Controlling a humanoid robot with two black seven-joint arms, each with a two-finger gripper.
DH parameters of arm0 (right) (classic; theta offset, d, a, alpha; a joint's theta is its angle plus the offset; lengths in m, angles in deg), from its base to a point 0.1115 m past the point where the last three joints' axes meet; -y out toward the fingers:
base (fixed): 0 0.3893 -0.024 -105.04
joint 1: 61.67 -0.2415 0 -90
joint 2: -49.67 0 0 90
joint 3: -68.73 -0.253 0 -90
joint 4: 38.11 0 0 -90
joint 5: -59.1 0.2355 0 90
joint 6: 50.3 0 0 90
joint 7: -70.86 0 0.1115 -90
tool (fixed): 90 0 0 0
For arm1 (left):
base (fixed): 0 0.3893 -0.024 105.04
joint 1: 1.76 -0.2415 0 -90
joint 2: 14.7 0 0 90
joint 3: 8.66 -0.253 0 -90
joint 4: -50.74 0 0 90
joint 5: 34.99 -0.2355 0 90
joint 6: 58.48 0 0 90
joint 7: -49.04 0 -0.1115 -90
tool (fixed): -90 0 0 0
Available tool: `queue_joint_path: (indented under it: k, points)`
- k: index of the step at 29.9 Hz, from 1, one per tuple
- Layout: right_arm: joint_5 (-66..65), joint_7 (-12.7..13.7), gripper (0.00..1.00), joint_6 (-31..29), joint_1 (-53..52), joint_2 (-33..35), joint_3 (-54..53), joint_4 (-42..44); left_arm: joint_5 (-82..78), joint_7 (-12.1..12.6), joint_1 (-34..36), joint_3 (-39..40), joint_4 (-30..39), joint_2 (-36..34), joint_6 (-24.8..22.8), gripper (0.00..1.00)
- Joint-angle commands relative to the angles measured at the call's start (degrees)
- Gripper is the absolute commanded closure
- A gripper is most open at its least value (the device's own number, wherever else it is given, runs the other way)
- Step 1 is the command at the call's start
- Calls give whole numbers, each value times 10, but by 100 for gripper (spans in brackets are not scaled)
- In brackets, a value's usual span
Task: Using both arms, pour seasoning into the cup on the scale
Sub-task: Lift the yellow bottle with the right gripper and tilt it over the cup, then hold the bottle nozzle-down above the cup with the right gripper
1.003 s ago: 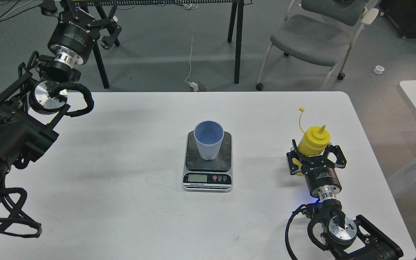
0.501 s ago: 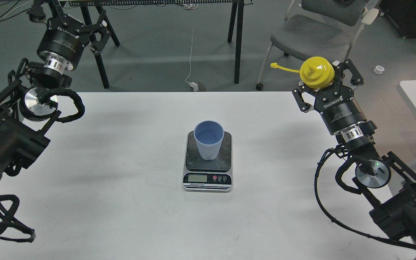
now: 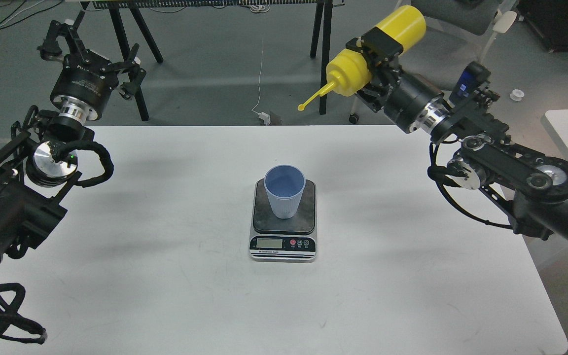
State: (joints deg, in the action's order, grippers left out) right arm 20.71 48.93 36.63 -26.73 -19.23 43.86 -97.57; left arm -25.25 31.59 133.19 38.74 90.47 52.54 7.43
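Seasoning bottle (image 3: pixel 368 54) is pinched in the right gripper (image 3: pixel 380 52), held high over the table and tipped so its nozzle points left and down, the tethered cap (image 3: pixel 302 106) dangling below. Cup (image 3: pixel 285 191) stands upright on the scale (image 3: pixel 284 222) at table centre, well apart from the bottle. Left gripper (image 3: pixel 89 47) hangs over the far-left corner, fingers spread, holding nothing.
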Motion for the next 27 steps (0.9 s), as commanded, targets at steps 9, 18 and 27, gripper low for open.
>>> queue_joint_path:
  k: [9, 18, 27]
  points:
    - [-247, -29, 61, 96, -117, -98, 230, 122, -3, 2, -15, -6, 0, 0, 0, 0]
    - [-309, -26, 61, 149, -118, -161, 294, 138, -3, 0, -15, -6, 0, 1, -3, 0]
    - [-330, -21, 61, 162, -132, -187, 326, 176, -3, 0, -15, -5, 0, -1, -5, 0]
